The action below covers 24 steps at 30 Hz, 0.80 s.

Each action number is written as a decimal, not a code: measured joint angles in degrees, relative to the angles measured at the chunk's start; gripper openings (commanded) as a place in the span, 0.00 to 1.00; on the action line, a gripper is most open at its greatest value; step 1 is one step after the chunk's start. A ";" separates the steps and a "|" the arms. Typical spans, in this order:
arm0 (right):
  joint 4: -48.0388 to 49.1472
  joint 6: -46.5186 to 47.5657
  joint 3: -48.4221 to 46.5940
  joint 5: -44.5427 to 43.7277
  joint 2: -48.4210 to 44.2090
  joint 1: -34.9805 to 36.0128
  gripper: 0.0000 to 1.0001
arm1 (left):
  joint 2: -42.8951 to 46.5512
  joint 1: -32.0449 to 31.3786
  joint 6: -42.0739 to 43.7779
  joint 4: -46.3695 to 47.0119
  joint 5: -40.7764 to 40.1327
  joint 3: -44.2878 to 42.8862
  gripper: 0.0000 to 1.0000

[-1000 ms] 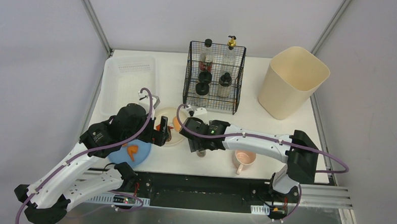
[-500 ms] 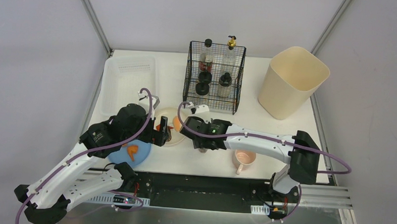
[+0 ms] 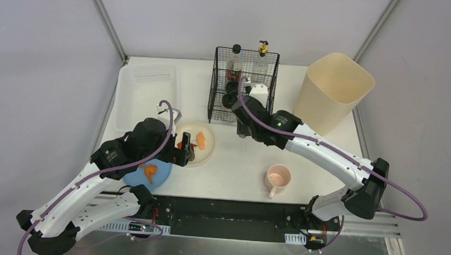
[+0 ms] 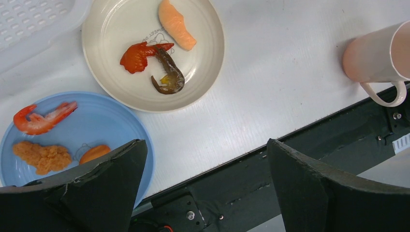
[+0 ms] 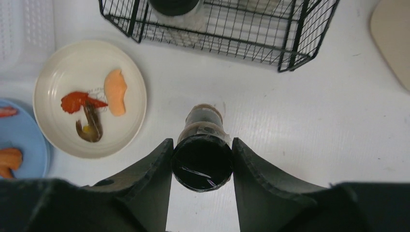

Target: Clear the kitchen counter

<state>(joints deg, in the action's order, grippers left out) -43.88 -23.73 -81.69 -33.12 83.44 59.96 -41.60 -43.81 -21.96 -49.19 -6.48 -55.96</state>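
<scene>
Under everything, from near edge to far wall: white desk (image 3: 238, 168). At far right, cream bin (image 3: 334, 92); at far middle, wire basket (image 3: 220, 81) with bottles inside; at far left, translucent tray (image 3: 147, 92). Near left, cream plate (image 3: 208, 141) with food pieces, just beside it blue plate (image 3: 162, 172); near right, pink cup (image 3: 278, 178). In front of the basket, right tool (image 5: 202, 145) clenched around a black-capped bottle (image 5: 203, 166). Above the plates, left tool (image 4: 205, 154) spread wide, grasping nothing.
</scene>
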 measured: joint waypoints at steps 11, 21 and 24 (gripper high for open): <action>0.79 6.80 -9.84 3.67 1.92 -13.97 0.31 | -0.28 -0.02 -0.02 -0.02 0.00 0.00 1.00; 2.34 8.28 -15.80 7.98 12.66 -19.69 0.30 | -0.33 0.00 -0.02 -0.02 0.02 0.00 1.00; 2.93 8.35 -15.82 8.85 15.30 -20.50 0.29 | -0.52 0.00 -0.02 -0.02 0.04 0.00 1.00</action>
<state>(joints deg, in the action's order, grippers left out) -40.95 -15.38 -97.51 -24.27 98.74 39.46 -42.13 -43.81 -21.98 -49.21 -6.44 -55.96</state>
